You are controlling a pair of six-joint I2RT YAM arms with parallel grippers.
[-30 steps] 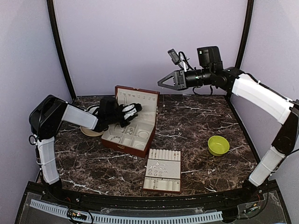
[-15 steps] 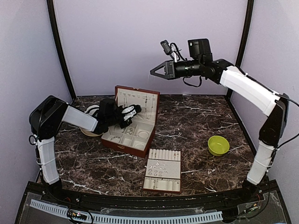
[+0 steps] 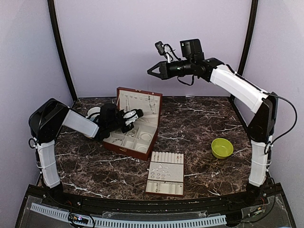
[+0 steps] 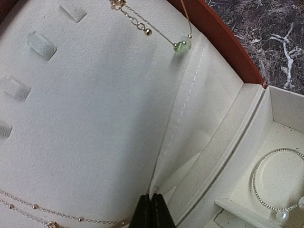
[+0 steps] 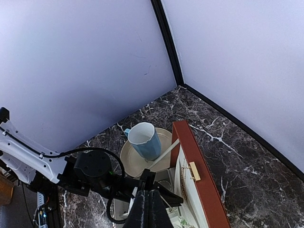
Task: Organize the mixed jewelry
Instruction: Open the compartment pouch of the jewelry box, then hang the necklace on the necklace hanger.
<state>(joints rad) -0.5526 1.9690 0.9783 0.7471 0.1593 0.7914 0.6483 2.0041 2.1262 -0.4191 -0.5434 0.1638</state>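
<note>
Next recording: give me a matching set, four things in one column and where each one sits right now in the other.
Things:
1. mug
2. bowl
3. ring tray
4. left gripper

Places:
A. shut, tips at the lid fold inside the box
B. standing on the plate
C. far right, by itself
D. just in front of the box

Pairs: 1-B, 2-C, 3-D, 4-A
</note>
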